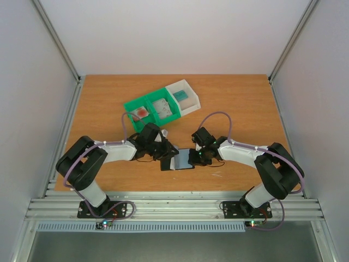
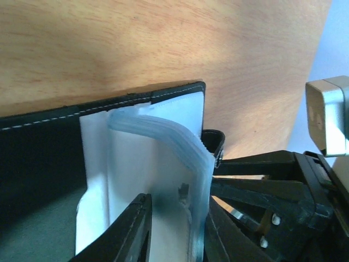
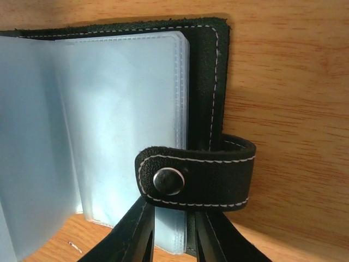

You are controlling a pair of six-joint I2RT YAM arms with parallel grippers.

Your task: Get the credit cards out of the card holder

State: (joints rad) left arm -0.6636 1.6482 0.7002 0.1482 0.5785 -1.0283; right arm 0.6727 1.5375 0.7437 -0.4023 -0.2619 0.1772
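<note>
- Card holder lies open near the table's near edge, midway.
- Left gripper is opening at its clear sleeves; right gripper is part open at its clasp-side edge.
- Farther back, a red-blotched credit card lies in the green bin's left compartment.

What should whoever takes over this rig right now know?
Left gripper: opening at the card holder, at its clear sleeves.
Right gripper: part open at its cover edge by the clasp tab.
The holder is open between the two arms.
Done: one credit card with a red blotch lies in the green bin.
Left: pull any remaining cards; the sleeves' contents are unclear.
</note>
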